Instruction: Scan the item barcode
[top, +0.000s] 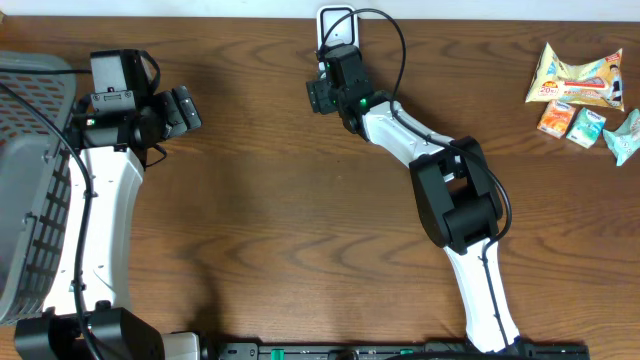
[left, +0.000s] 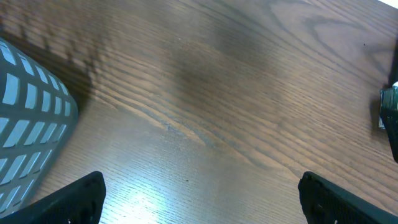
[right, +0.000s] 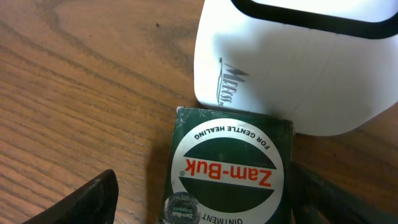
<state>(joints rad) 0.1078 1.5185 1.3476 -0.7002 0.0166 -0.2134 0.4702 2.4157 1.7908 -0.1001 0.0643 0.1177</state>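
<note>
The item is a dark green Zam-Buk ointment box (right: 227, 171) lying flat on the wooden table, its far edge against the white barcode scanner (right: 298, 68). My right gripper (right: 208, 196) straddles the box with its jaws open. A clear gap separates the left finger (right: 93, 202) from the box, while the right finger (right: 323, 199) sits close beside its edge. In the overhead view the right gripper (top: 325, 95) is at the top centre, just below the scanner (top: 337, 25), and covers the box. My left gripper (top: 190, 108) hovers wide open over bare wood (left: 202, 199), holding nothing.
A grey plastic basket (top: 30, 200) stands at the left edge beside the left arm, with its corner (left: 31, 124) showing in the left wrist view. Several snack packets (top: 580, 78) lie at the far right back of the table.
</note>
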